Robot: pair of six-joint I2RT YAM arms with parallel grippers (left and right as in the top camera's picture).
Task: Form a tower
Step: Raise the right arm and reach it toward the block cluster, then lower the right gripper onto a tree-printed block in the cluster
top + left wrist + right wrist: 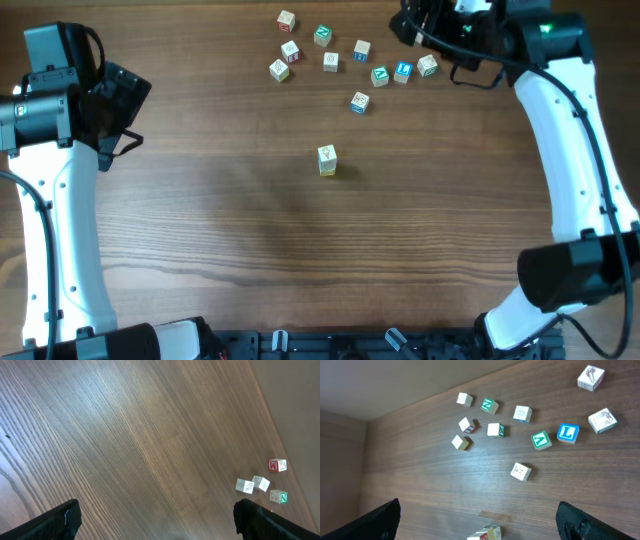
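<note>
Short, narrow pale wooden letter-cube tower (327,160) stands alone mid-table — probably for working room — well apart from loose pale wooden cubes (330,61) scattered at the far edge; left gripper (156,510) and right gripper (477,510) both gape empty, the right beside that supply.
</note>
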